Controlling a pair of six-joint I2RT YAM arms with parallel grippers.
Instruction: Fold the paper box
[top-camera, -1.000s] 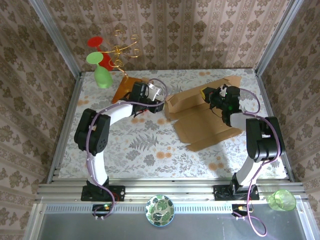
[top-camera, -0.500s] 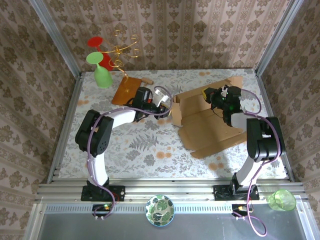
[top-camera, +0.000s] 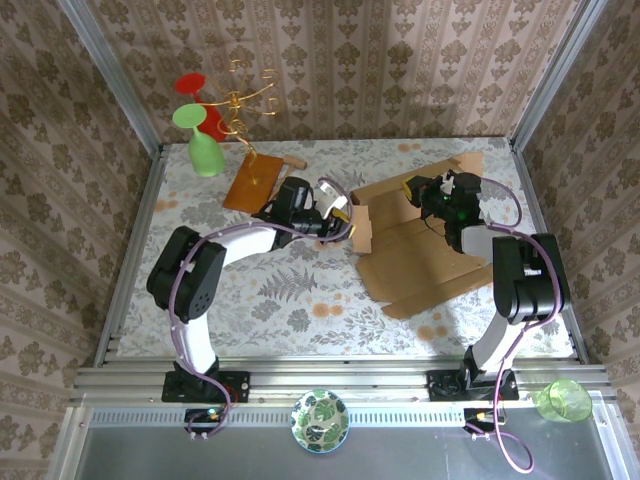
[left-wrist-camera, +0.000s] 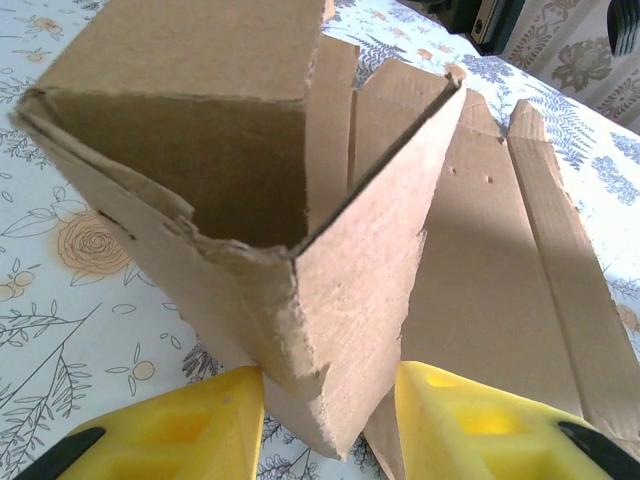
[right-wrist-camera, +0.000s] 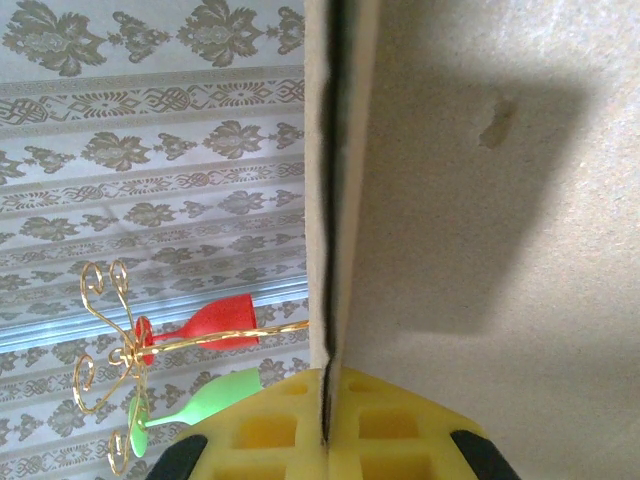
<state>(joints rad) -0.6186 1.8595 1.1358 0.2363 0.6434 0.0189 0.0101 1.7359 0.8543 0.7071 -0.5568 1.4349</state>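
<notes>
The paper box (top-camera: 425, 255) is a light-brown cardboard sheet lying right of centre, with its left end folded up into a standing corner (top-camera: 360, 228). My left gripper (top-camera: 343, 218) is part open at that corner. In the left wrist view the raised walls (left-wrist-camera: 220, 130) meet in a torn corner seen between the parted yellow fingers (left-wrist-camera: 190, 430). At the sheet's far edge, my right gripper (top-camera: 425, 190) is shut on an upright flap. The right wrist view has that flap's thin edge (right-wrist-camera: 330, 200) pinched between the closed pads (right-wrist-camera: 270, 430).
An orange-brown wooden board (top-camera: 252, 182) lies at the back left, just beyond the left arm. A gold wire stand (top-camera: 245, 100) with a red glass (top-camera: 192, 86) and a green glass (top-camera: 205, 152) is behind it. A green cup (top-camera: 562, 400) and a patterned bowl (top-camera: 320, 418) sit on the near rail.
My left gripper has moved right, folding the sheet's left end up into a standing corner. The sheet has shifted slightly right. The right gripper has stayed on its flap.
</notes>
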